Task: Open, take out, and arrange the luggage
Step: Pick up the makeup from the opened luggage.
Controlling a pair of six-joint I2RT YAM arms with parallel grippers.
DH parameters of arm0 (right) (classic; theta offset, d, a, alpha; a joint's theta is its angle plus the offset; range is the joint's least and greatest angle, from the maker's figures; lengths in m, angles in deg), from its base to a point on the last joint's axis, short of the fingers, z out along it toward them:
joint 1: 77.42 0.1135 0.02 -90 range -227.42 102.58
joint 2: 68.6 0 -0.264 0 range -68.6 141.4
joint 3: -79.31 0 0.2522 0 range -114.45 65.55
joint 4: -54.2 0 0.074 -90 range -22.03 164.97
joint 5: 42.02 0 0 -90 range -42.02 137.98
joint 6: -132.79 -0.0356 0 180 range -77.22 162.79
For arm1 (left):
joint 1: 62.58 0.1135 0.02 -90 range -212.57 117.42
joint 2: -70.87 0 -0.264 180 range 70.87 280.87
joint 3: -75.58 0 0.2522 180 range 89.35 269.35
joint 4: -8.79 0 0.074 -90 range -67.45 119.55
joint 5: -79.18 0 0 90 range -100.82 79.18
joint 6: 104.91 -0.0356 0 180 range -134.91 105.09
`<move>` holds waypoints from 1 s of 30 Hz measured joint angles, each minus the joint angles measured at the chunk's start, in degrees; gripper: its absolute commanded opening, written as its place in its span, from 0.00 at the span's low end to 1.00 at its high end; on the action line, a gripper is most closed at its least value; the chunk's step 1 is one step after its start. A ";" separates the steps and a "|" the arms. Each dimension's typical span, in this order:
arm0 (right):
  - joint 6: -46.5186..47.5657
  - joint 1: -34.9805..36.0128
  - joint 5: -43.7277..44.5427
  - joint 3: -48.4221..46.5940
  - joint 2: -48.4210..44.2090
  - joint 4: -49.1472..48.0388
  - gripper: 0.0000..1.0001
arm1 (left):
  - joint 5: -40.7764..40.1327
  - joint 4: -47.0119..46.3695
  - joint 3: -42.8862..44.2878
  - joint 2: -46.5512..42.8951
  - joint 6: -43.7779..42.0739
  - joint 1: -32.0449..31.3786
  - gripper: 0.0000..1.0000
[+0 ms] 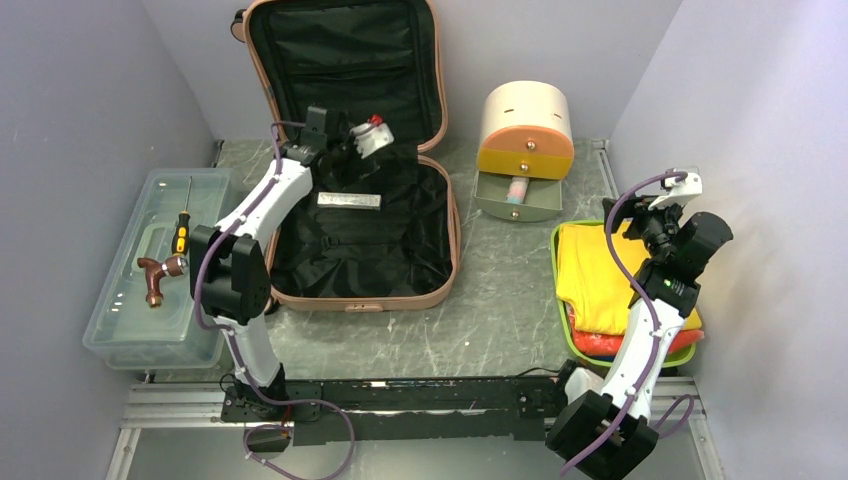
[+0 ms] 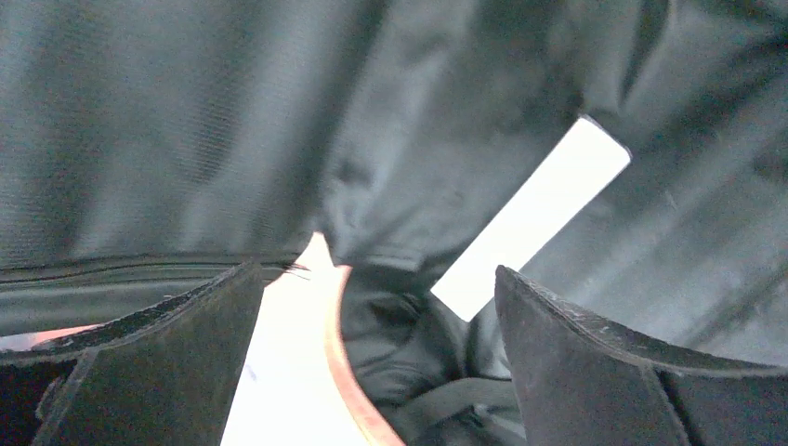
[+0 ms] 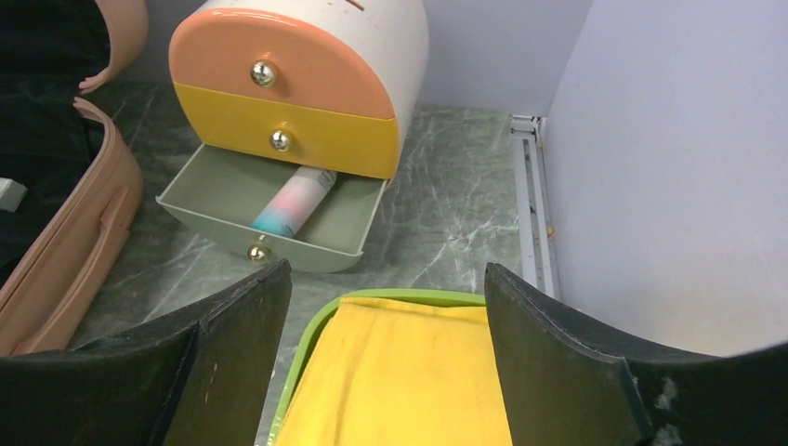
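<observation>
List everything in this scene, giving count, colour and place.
luggage: one, salmon-pink, black lining, open, centre-left
flat bar: one, silvery, inside the luggage
plastic bin: one, clear, far left
screwdriver: one, orange-black handle, at the bin
brown tool: one, at the bin
drawer unit: one, cream, orange, yellow, grey-green; right of the luggage
tube: one, pink-blue, in the open bottom drawer
tray: one, lime-green, far right
cloths: yellow over red, in the tray
left gripper: open, over the luggage
right gripper: open, over the tray
</observation>
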 measured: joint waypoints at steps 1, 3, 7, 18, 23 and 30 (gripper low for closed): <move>0.00 0.02 -0.13 0.00 0.00 0.00 0.78 | 1.27 0.02 -2.08 0.00 -0.50 1.22 0.97; 0.00 0.04 -0.42 0.00 0.00 0.00 0.78 | 3.67 0.28 -5.62 0.20 -1.95 2.47 0.92; 0.00 0.07 -0.92 0.00 0.00 0.00 0.77 | 7.30 0.55 -7.26 1.77 -4.20 2.60 0.73; 0.00 0.04 -1.11 0.00 -0.02 0.02 0.77 | 8.07 -5.16 -5.88 13.55 -6.71 2.80 0.71; 0.04 0.04 -1.11 0.00 -0.02 0.02 0.77 | 8.26 -6.34 -5.84 14.95 -7.65 2.84 0.75; 0.02 0.04 -1.11 0.00 -0.02 0.02 0.77 | 8.55 -6.88 -5.42 15.65 -9.35 2.75 0.75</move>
